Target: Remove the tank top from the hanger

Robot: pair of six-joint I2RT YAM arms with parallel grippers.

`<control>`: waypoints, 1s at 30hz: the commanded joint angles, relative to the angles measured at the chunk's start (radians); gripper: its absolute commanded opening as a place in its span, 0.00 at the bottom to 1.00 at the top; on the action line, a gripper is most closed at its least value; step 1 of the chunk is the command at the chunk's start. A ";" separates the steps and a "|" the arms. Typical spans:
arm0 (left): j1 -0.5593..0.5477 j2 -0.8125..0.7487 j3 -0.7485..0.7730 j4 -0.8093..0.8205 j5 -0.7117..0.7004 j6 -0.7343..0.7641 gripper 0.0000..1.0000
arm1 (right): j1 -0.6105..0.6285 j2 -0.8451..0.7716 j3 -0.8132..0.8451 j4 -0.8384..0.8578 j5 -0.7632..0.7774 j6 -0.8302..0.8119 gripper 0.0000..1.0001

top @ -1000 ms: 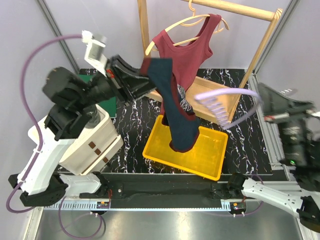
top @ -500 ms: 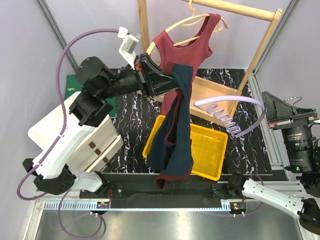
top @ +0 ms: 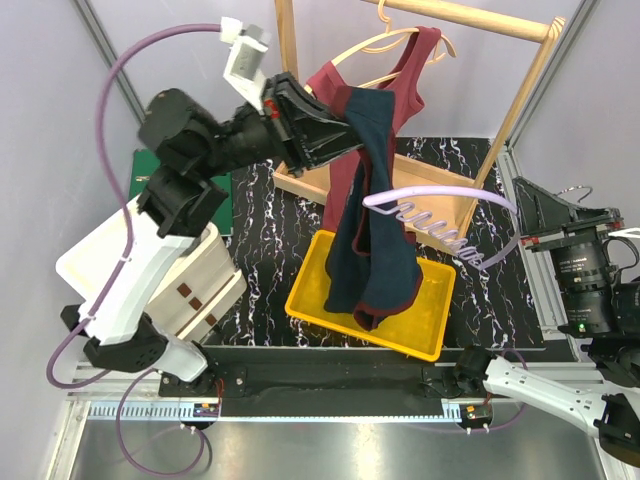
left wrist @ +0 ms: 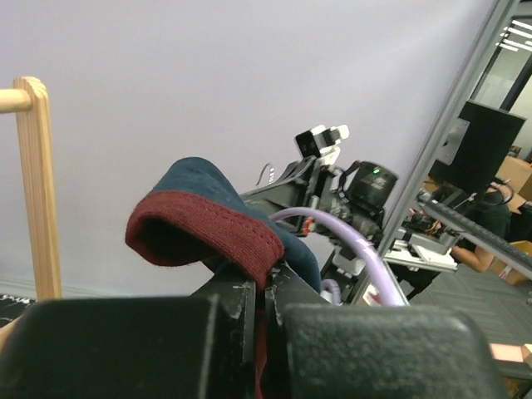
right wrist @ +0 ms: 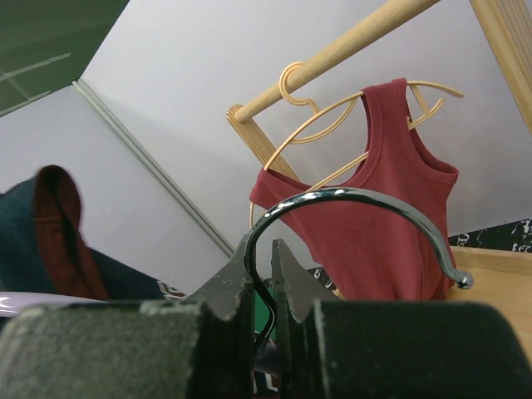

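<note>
Black marbled table (top: 265,260) carries the yellow tray (top: 428,310) up front; wooden rack (top: 418,180) just behind it, white box (top: 205,295) left, green board (top: 141,172) far back-left.

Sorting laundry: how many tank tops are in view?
2: a navy tank top pinched by the left end effector, draping over the yellow tray; a red tank top on the wooden hanger.

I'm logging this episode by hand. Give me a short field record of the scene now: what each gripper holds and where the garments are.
left gripper: shut on navy tank top, raised high
navy tank top: hangs from that grip, lower end over yellow tray
right gripper: shut on metal hook of purple hanger
purple hanger: in the air beside the navy top
red tank top: on wooden hanger on rack rail
</note>
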 commanded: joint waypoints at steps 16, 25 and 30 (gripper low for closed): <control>-0.159 -0.103 -0.855 0.085 -0.377 0.157 0.00 | 0.002 -0.084 0.035 -0.113 -0.021 0.051 0.00; -0.288 -0.028 -1.109 0.056 -0.728 0.085 0.12 | 0.002 -0.124 -0.027 -0.244 0.004 0.166 0.00; -0.288 -0.115 -1.120 -0.004 -0.790 0.093 0.72 | 0.003 -0.124 -0.064 -0.333 0.002 0.216 0.00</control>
